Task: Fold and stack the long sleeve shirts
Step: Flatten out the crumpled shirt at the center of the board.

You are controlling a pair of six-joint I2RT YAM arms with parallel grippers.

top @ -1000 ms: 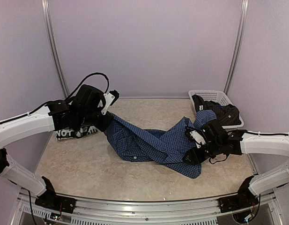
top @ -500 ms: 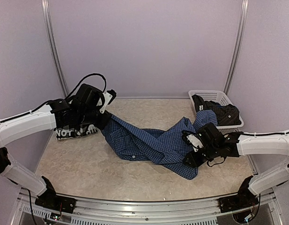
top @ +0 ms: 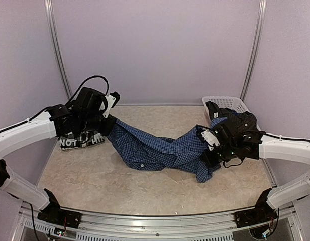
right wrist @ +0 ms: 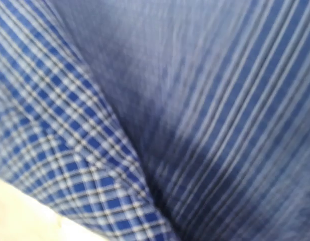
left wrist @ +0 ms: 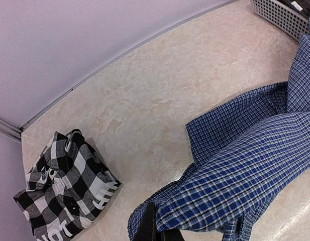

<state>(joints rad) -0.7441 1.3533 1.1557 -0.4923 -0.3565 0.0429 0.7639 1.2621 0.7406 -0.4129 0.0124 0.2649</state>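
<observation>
The blue checked shirt (top: 160, 148) sags at centre, the white basket (top: 226, 100) far right holds dark clothes (top: 241, 122), the folded plaid shirt (left wrist: 64, 196) lies left, my left gripper (top: 110, 131) pinches one shirt end, and my right gripper (top: 208, 159), buried in blurred cloth, seems clamped on the other.

My arms (top: 24, 134) are white shells with black joints. A black cable (top: 87, 82) loops above my left end effector (top: 109, 128); green lights (top: 229, 148) dot my right wrist.
</observation>
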